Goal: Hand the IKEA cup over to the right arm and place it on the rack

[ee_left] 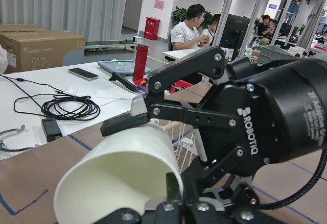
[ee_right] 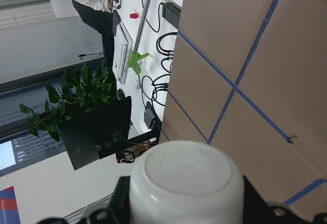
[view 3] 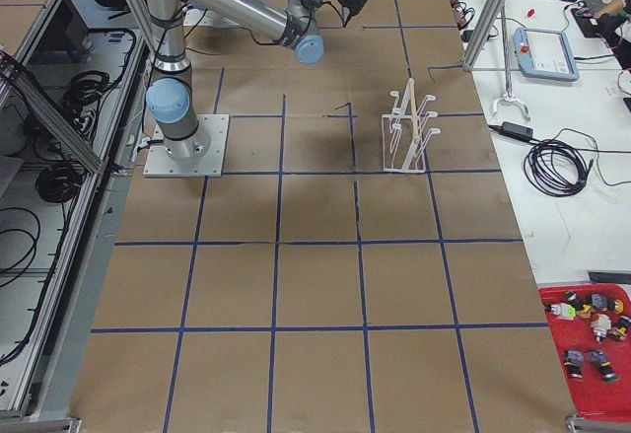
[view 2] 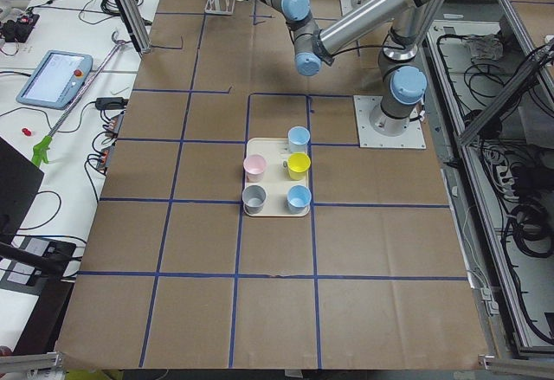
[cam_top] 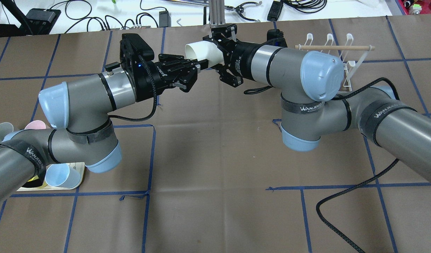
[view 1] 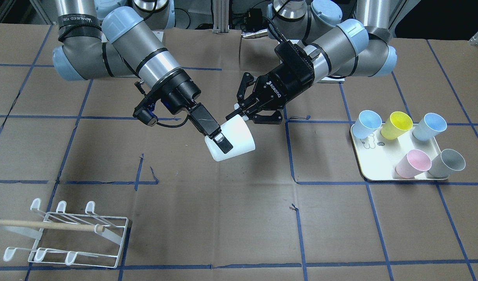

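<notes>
Cup (view 1: 232,139) held above the table's middle between both grippers; rack (view 1: 67,234) at the robot's right, tray (view 1: 383,164) of five cups at its left.
</notes>
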You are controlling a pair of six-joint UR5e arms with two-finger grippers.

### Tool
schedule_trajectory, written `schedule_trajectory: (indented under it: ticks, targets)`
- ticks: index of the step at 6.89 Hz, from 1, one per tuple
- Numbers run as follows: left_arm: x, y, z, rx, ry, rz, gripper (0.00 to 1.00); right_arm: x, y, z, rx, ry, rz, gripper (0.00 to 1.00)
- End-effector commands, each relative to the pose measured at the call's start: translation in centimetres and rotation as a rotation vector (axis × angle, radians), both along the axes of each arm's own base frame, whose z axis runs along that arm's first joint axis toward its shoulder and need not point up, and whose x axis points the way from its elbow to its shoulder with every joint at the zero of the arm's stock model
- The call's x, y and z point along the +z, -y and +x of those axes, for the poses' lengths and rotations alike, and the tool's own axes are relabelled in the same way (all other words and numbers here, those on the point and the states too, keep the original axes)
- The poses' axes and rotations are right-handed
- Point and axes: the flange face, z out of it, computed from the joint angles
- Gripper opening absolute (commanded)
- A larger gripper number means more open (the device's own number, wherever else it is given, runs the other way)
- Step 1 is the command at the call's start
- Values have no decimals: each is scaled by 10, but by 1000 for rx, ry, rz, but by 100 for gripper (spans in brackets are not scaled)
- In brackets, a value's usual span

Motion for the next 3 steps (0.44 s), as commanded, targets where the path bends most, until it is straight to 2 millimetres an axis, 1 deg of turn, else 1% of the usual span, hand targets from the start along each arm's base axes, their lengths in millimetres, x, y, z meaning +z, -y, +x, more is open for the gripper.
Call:
schedule_trajectory:
  ticks: [1,2,3]
  targets:
    - [2,1,1,10,5,-30,49,0,1,-1,-2,1,-2,43]
    - [1,1,2,17,8,-50,62,0,0,-1,-1,2,-2,42]
    - [-4,5,3,27,12,-40,78,0,0,-1,0,1,-3,41]
